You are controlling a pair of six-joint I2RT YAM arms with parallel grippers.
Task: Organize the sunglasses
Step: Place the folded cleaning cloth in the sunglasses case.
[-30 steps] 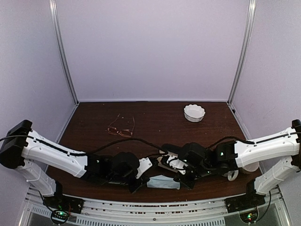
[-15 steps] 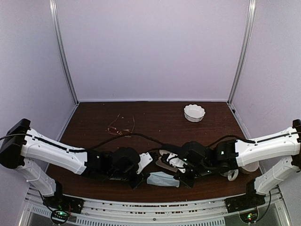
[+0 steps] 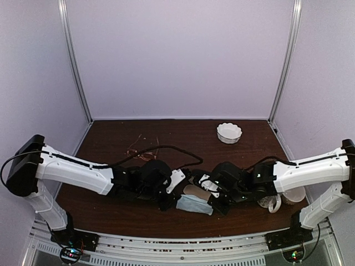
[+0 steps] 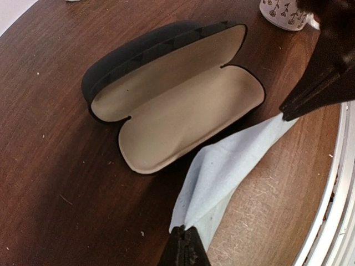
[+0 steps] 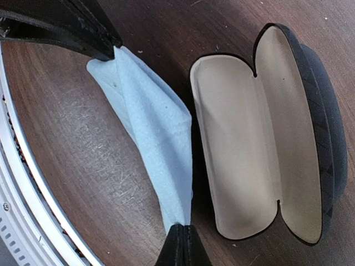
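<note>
A copper wire-framed pair of sunglasses (image 3: 142, 151) lies at the back left of the table, partly crossed by a black cable. Near the front, an open black case (image 4: 183, 111) with cream lining lies empty, also seen in the right wrist view as the case (image 5: 266, 138). A light-blue cloth (image 3: 194, 204) hangs stretched just in front of it. My left gripper (image 4: 184, 235) is shut on one corner of the cloth (image 4: 222, 172). My right gripper (image 5: 182, 230) is shut on the opposite corner of the cloth (image 5: 150, 127).
A white fluted bowl (image 3: 229, 133) stands at the back right. A flower-patterned mug (image 4: 283, 14) sits right of the case, under my right arm. The table's metal front rail (image 5: 22, 166) runs close beside the cloth.
Both arms have moved away from the front edge, carrying the cloth between them closer to the open case. The left arm now covers more of the sunglasses' side.
</note>
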